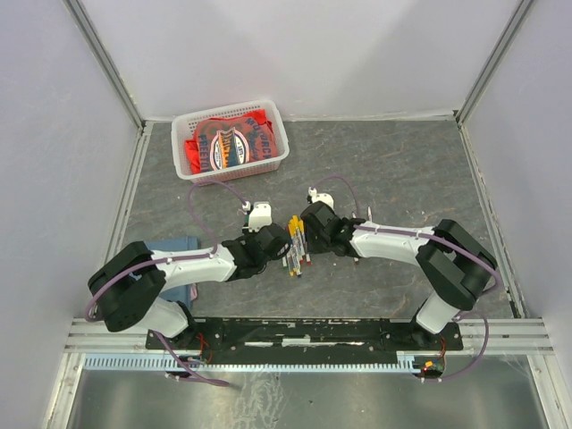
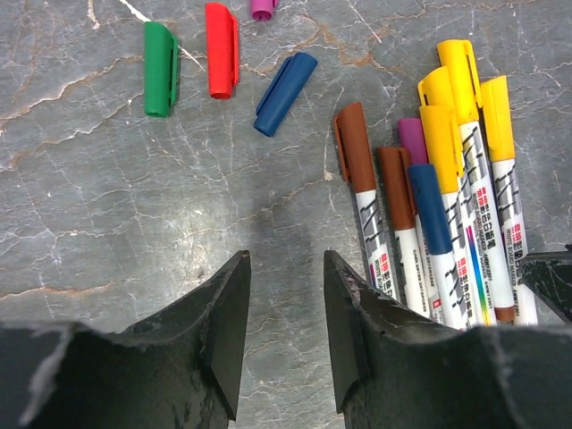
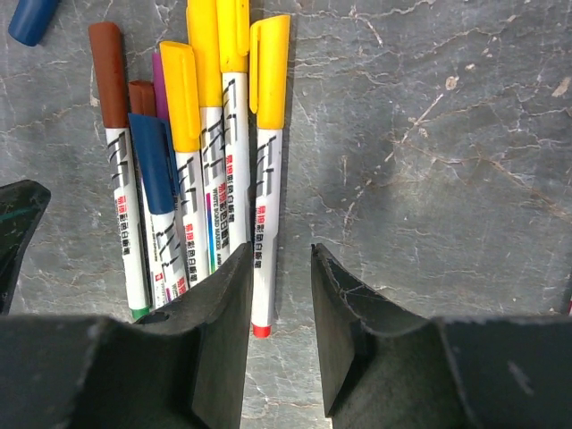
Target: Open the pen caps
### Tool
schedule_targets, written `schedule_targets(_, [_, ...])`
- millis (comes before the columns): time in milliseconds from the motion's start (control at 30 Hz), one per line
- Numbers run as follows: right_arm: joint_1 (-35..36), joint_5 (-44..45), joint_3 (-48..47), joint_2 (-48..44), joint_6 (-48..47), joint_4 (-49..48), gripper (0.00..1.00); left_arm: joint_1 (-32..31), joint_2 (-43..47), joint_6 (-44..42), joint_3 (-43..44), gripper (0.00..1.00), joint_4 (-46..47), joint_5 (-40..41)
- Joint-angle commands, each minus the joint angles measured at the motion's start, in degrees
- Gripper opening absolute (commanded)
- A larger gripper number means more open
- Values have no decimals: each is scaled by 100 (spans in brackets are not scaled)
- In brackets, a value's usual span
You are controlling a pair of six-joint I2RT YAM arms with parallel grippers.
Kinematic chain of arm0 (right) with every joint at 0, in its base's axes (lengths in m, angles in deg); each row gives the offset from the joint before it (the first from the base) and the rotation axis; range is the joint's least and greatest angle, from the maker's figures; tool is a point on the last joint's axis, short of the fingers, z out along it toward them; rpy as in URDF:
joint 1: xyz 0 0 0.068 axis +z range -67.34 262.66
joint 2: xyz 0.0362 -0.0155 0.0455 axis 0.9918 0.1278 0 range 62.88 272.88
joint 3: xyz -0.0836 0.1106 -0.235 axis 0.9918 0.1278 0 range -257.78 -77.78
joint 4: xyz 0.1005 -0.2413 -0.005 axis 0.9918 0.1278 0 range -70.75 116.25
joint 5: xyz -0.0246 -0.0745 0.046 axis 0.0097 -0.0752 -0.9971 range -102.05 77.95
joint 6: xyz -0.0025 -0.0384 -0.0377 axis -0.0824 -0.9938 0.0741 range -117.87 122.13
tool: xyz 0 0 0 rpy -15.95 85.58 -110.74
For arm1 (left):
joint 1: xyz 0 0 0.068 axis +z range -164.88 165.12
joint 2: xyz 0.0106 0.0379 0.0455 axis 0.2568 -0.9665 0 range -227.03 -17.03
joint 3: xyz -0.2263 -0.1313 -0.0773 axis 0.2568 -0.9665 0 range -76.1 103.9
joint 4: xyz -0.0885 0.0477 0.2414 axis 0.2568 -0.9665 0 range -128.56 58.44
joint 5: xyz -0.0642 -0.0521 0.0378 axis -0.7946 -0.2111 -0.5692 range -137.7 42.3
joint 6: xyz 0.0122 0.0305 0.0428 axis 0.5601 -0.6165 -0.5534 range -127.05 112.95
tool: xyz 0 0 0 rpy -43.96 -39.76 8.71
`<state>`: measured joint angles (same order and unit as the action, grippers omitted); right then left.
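Loose pen caps lie on the grey table in the left wrist view: a green cap (image 2: 158,69), a red cap (image 2: 222,49), a blue cap (image 2: 285,93) and a purple cap (image 2: 263,8) at the top edge. A bunch of white pens (image 2: 447,223) (image 3: 192,179) (image 1: 296,246) lies to the right, still wearing brown, blue, purple and yellow caps. My left gripper (image 2: 286,255) stands open over bare table just left of the bunch. My right gripper (image 3: 280,250) is open too. The rightmost yellow-capped pen (image 3: 267,161) lies on the table along its left finger's inner edge.
A white basket (image 1: 279,134) holding a red printed cloth (image 1: 228,143) stands at the back left. A blue cloth (image 1: 174,250) lies beside the left arm. Both grippers meet at the pens in mid-table, a dark finger of each showing at the other's view edge.
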<state>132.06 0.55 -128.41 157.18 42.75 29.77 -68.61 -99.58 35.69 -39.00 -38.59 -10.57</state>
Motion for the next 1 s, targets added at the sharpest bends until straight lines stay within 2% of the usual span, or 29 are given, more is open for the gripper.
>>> schedule_targets(0, [32, 93, -234, 66, -57, -13, 39, 15, 161, -99, -49, 46, 165, 93])
schedule_targets(600, [98, 222, -369, 423, -120, 272, 39, 14, 225, -75, -114, 46, 252, 81])
schedule_targets(967, [464, 616, -130, 591, -100, 779, 32, 15, 418, -147, 5, 49, 185, 30])
